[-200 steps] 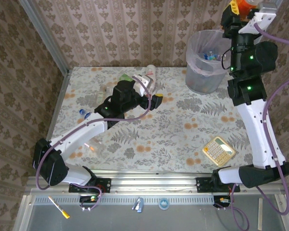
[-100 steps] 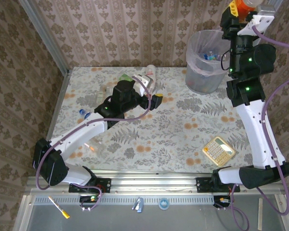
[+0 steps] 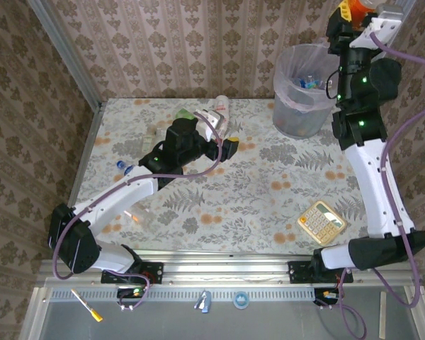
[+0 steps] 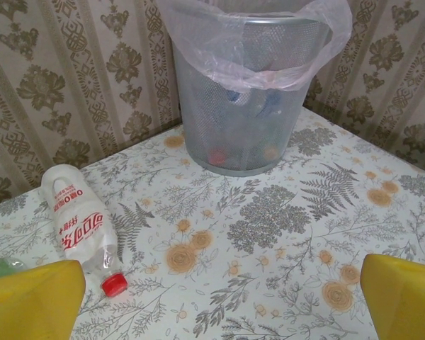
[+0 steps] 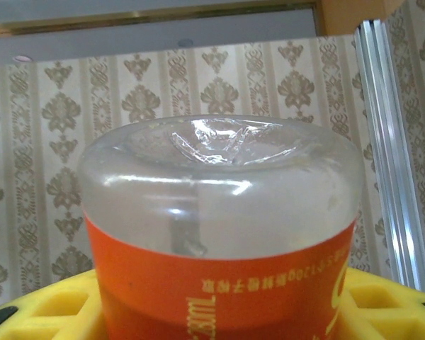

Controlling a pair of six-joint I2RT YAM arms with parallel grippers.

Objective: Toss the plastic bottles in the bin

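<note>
**Worktop, floral-patterned** [image 3: 269, 191]: is carrying every loose item listed here.

**Crushed green plastic bottle** [image 3: 188, 113]: is lying near the far edge, just beside the next entry.

**White plastic bottle with red lettering and a red cap** [image 4: 81, 230]: is lying on its side, cap pointing toward the arms and well apart from the bin. It is probably light, thin-walled and slick, and likely to roll or buckle. It is best taken across the labelled body rather than at the cap.

**Left hand** [image 4: 219, 301]: is hovering well above the worktop with its yellow fingers [image 4: 32, 301] spread wide and holding nothing. The white bottle is sitting just off its left finger.

**Round translucent grey plastic bin with a thin pinkish liner** [image 3: 301, 117]: is standing at the far right corner and already holding several bottles.

**Beige calculator** [image 3: 322, 222]: is resting near the front right and is no part of the job.

**Right hand** [image 3: 349, 13]: is raised high near the bin's right rim and gripping the **clear plastic bottle with an orange label** [image 5: 219, 234] around its labelled middle, with the base pointing away. Whether it is hanging squarely over the opening cannot be told.
</note>
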